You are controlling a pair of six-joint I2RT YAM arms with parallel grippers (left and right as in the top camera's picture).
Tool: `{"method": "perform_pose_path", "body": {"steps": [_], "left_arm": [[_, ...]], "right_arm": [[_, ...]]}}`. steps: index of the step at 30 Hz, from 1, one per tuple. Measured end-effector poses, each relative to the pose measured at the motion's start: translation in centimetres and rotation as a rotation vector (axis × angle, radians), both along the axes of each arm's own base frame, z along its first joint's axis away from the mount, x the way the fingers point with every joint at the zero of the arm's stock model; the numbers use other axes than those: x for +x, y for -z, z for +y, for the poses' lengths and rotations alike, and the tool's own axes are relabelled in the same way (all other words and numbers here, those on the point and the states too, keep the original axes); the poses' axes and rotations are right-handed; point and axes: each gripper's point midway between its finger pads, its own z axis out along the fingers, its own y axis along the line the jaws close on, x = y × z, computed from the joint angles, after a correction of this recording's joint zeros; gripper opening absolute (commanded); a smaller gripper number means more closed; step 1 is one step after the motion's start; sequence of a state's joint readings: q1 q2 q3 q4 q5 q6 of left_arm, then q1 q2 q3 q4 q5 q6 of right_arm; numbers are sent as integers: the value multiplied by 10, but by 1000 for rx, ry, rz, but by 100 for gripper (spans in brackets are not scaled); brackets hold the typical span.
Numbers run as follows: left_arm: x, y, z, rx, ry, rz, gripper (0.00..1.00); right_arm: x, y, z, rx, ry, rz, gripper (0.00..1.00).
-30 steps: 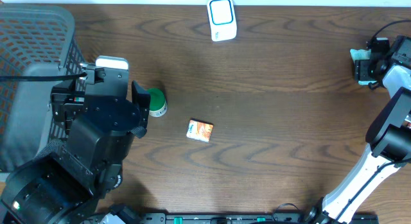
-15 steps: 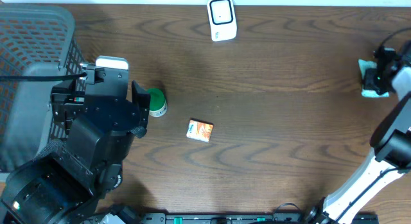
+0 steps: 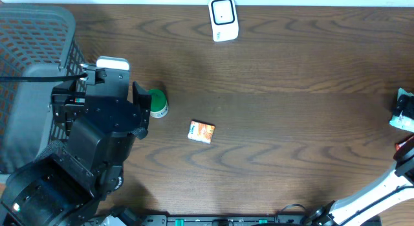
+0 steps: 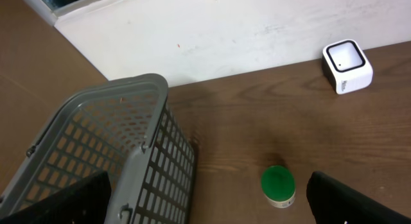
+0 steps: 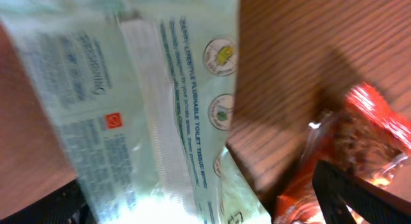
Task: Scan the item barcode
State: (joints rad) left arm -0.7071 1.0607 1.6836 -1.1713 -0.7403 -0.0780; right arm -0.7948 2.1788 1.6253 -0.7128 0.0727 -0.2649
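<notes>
As the right gripper [image 5: 205, 197] hangs wide open and empty over the wipes packet [image 5: 128, 102], far right of the scanner [image 3: 223, 19], its close could snag the neighbouring orange pouch [image 5: 366, 134] too; the left gripper [image 4: 212, 201], equally agape, holds nothing.

We're looking at what is probably a mock shop checkout: a grey shopping basket [image 3: 32, 51] is sitting on a dark wooden table [image 3: 291, 122], a white scanner [image 3: 223, 19] standing at its far edge, a small packet [image 3: 201, 131] lying mid-table.
</notes>
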Motion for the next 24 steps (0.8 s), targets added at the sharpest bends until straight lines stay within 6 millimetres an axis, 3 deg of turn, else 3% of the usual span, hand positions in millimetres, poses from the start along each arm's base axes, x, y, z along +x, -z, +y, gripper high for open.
{"method": "perform_pose_path", "body": {"steps": [3,7,9,11,13,15,18,21,23,24], "left_arm": [[0,0,0,0,0,0,98],[0,0,0,0,0,0,98],[0,0,0,0,0,0,98],[0,0,0,0,0,0,98],[0,0,0,0,0,0,98],[0,0,0,0,0,0,98],[0,0,0,0,0,0,98],[0,0,0,0,0,0,98],[0,0,0,0,0,0,98],[0,0,0,0,0,0,98]], "right_arm": [[17,-26,5,9,-8,-112,99],[58,-96,29,-12,-79,-327,99],[78,-137,59,0,-136,-432,99],[95,-171,101,53,-218,-516,99],[106,-187,144,131,-296,-551,99],[112,-186,183,217,-354,-541,99],[112,-168,241,367,-387,-465,99],[101,-148,303,524,-348,-340,96],[85,-137,347,606,-344,-228,86],[80,-136,363,624,-354,-196,70]]}}
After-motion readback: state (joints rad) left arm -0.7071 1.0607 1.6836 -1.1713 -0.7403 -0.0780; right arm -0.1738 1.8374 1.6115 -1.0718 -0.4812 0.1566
